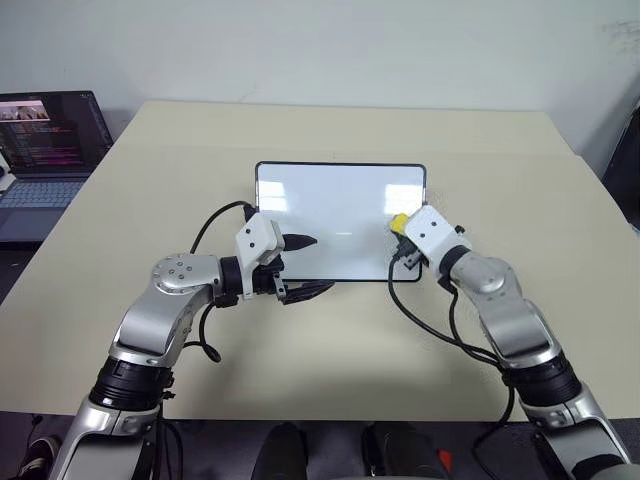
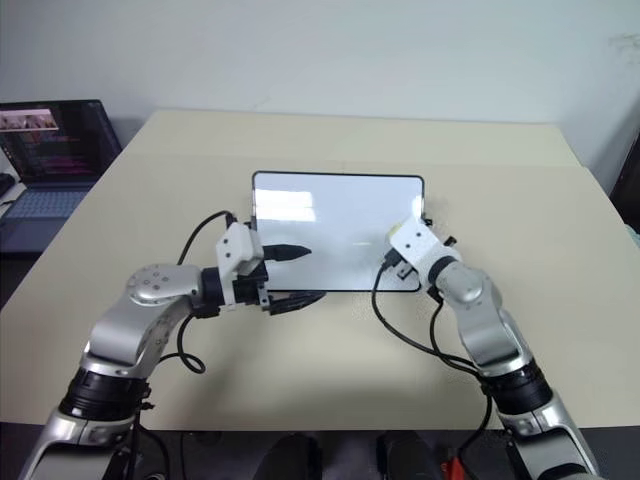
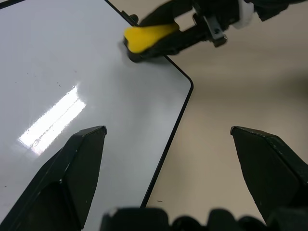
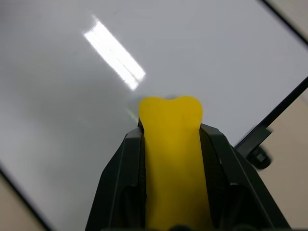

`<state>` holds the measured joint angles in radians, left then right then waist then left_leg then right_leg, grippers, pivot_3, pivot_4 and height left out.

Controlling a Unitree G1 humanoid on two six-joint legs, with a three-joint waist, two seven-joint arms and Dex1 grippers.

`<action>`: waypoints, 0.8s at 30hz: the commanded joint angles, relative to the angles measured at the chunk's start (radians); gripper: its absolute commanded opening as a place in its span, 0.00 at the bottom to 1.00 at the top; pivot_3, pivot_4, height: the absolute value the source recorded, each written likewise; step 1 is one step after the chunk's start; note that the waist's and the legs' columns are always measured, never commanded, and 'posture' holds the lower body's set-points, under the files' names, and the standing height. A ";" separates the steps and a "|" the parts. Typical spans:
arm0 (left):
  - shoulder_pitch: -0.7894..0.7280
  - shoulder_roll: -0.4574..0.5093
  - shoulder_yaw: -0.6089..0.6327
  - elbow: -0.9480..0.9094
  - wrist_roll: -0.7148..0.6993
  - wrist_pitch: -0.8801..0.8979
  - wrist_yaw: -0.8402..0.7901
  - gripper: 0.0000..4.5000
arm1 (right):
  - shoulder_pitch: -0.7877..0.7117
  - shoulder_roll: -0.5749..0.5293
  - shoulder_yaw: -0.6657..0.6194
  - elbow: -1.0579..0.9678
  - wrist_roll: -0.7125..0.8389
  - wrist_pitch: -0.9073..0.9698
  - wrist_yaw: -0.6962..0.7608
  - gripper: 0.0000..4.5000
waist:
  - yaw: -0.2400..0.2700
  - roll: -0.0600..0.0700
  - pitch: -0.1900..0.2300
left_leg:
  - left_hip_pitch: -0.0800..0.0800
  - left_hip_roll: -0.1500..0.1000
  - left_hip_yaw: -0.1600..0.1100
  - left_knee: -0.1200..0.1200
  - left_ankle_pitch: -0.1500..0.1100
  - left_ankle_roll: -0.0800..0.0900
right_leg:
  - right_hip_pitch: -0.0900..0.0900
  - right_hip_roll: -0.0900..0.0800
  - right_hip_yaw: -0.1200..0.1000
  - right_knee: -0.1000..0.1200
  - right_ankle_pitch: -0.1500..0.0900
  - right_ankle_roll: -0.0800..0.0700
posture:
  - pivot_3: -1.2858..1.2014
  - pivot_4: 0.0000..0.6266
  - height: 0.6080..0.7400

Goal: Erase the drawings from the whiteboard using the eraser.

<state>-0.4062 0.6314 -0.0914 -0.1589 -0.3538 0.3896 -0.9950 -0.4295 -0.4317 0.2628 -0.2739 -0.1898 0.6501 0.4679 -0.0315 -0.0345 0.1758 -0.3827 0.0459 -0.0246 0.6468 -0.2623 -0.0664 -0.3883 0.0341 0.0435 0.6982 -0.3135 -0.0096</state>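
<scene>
While the eraser [image 4: 171, 159] sits clamped between the right gripper [image 1: 404, 232] fingers at the board's [image 1: 340, 200] right edge, its felt should stay flat on the glossy surface, pressed evenly, so strokes don't skip. No red marks show on the board, which lies mid-table; any remnant is too faint to tell, so sweep slowly across. The left gripper [image 1: 305, 265], jaws apart, straddles the near-left edge and could steady the frame.

Left gripper [image 1: 305, 266] spread wide; right gripper [image 1: 399, 226] clamped, angled inward.
</scene>
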 commanded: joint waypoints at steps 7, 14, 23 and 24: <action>-0.018 -0.010 0.006 -0.019 -0.008 -0.015 -0.008 1.00 | -0.037 0.026 -0.083 0.047 -0.030 -0.025 -0.123 0.26 | -0.005 0.000 0.000 | 0.001 0.000 0.000 0.000 0.000 0.000 | 0.000 0.000 0.000 0.001 0.000 0.001 | 0.52 0.24 1.00; -0.019 -0.014 0.003 -0.018 -0.008 -0.016 -0.009 1.00 | -0.025 0.021 -0.052 0.039 -0.013 -0.011 -0.075 0.26 | -0.002 0.000 0.000 | 0.000 0.000 0.001 0.000 0.000 0.000 | 0.000 0.000 0.000 0.000 0.001 0.000 | 0.52 0.24 1.00; -0.017 -0.016 0.003 -0.019 -0.007 -0.015 -0.011 1.00 | 0.000 0.001 0.005 -0.012 -0.026 0.007 -0.011 0.26 | -0.005 0.000 0.000 | 0.001 0.000 0.001 0.000 0.000 0.000 | 0.000 0.000 0.001 0.000 0.000 0.000 | 0.52 0.24 1.00; -0.017 -0.017 0.002 -0.021 -0.007 -0.014 -0.011 1.00 | -0.013 0.011 -0.009 0.002 -0.035 -0.010 -0.040 0.26 | -0.006 0.000 0.000 | 0.001 0.000 0.001 0.000 0.000 0.000 | 0.000 0.000 0.001 0.000 0.000 0.000 | 0.52 0.24 1.00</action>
<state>-0.4072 0.6167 -0.0939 -0.1579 -0.3534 0.3861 -1.0020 -0.4140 -0.4266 0.2809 -0.2888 -0.1974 0.6577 0.4746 -0.0377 -0.0346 0.1757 -0.3820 0.0459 -0.0241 0.6469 -0.2620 -0.0663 -0.3884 0.0345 0.0441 0.6983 -0.3131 -0.0094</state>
